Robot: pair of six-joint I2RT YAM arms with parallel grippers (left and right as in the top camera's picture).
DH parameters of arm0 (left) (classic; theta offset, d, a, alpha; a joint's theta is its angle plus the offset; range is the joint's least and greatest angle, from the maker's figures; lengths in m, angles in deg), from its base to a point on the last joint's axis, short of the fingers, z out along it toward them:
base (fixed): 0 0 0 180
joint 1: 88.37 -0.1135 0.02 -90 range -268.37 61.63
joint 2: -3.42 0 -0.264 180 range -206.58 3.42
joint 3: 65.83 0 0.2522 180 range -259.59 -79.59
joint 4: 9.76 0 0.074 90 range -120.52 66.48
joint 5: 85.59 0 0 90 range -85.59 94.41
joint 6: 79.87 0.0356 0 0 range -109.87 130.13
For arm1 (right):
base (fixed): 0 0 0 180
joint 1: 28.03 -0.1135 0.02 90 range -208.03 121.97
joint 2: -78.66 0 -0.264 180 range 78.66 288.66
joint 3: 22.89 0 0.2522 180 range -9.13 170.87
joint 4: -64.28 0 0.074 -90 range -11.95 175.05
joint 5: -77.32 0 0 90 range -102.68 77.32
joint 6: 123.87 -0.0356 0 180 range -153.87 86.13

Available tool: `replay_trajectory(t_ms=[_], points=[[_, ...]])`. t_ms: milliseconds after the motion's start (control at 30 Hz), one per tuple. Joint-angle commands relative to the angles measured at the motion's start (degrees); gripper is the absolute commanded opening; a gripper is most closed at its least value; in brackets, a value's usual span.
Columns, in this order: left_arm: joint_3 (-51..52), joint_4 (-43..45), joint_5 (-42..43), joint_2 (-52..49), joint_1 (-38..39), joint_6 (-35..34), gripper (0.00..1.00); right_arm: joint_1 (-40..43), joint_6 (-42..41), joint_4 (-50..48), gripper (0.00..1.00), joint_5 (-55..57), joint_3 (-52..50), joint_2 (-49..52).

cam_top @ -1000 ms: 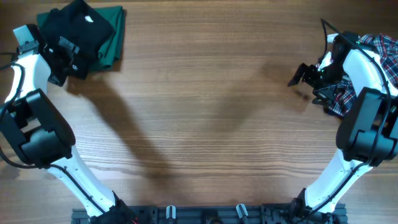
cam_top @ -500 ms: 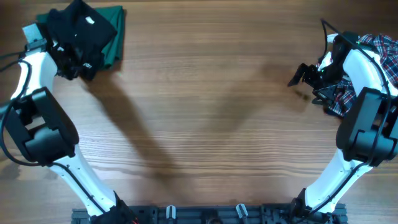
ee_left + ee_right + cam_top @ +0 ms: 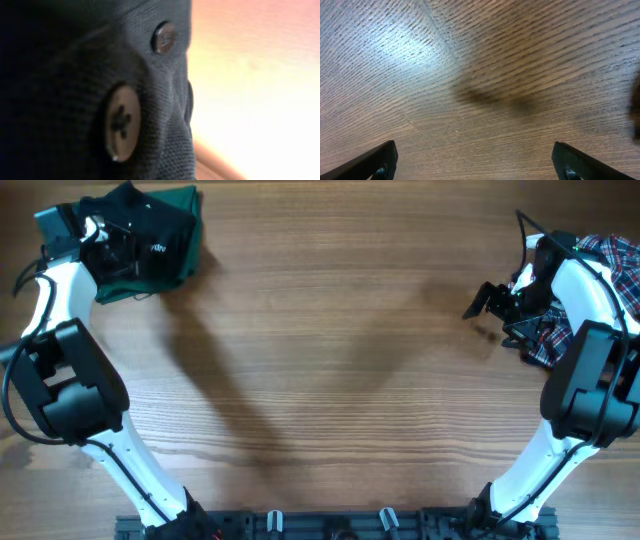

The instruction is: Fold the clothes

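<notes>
The clothes, a black polo shirt (image 3: 140, 225), lie bunched on a green garment (image 3: 186, 215) at the table's far left corner. My left gripper (image 3: 128, 248) is buried in the black fabric and shut on it. In the left wrist view the shirt's knit fabric (image 3: 75, 75) fills the frame close up, with two placket buttons (image 3: 121, 122) showing, and my fingers are hidden behind it. My right gripper (image 3: 478, 302) hovers open over bare wood at the right, holding nothing. Its two dark fingertips (image 3: 375, 162) sit wide apart at the bottom of the right wrist view.
A red-white-blue plaid shirt (image 3: 604, 256) lies crumpled at the far right edge, under and behind my right arm. Wooden tabletop (image 3: 330, 360) spans the space between the two arms. A black rail (image 3: 330, 525) runs along the near edge.
My left gripper went from open to shut on the black shirt and moved away from me and to the right, dragging the fabric with it. The right arm has not moved.
</notes>
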Motion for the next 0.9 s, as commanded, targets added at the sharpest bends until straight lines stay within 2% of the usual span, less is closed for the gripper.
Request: replay_trajectory(t_ms=[0,67,100,133,167,233,367,567,733,767,800,867], points=[[-0.09,4.11,12.76,-0.9,0.63,-8.26,0.04,0.0,1.07,0.13,1.0,-0.96,0.96,1.16],[-0.07,4.11,13.79,-0.9,0.83,-9.35,0.07,0.0,1.03,0.0,1.0,-0.96,0.96,1.16],[-0.07,4.13,13.79,-0.9,0.87,-9.38,0.16,0.0,1.03,0.0,1.0,-0.96,0.96,1.16],[-0.07,4.42,13.94,-0.9,0.92,-9.4,0.3,0.0,1.03,0.02,1.0,-0.96,0.96,1.16],[-0.07,5.57,15.19,-0.9,0.92,-9.4,0.54,0.0,1.11,0.02,1.0,-0.94,0.96,1.16],[-0.09,8.66,19.23,-0.9,0.9,-11.23,0.73,0.0,1.09,0.0,1.0,-0.96,0.96,1.16],[-0.09,14.19,23.41,-0.9,0.9,-17.73,0.9,0.0,1.05,0.11,1.0,-0.96,0.96,1.16],[-0.09,25.11,29.57,0.07,0.9,-25.46,0.86,0.0,1.03,0.28,1.0,-0.98,0.96,1.16],[-0.09,36.04,29.07,2.25,0.52,-25.81,0.81,0.0,1.05,0.52,1.0,-0.98,0.96,1.16],[-0.07,35.69,27.54,2.21,0.11,-25.35,0.77,0.0,1.03,0.55,1.0,-0.98,0.96,1.16],[-0.07,32.28,25.18,2.1,-0.39,-23.08,0.68,0.0,1.05,0.57,1.0,-0.98,0.96,1.16],[-0.07,23.8,20.22,2.1,-1.16,-14.82,0.63,0.0,1.03,0.81,1.0,-0.98,0.96,1.16]])
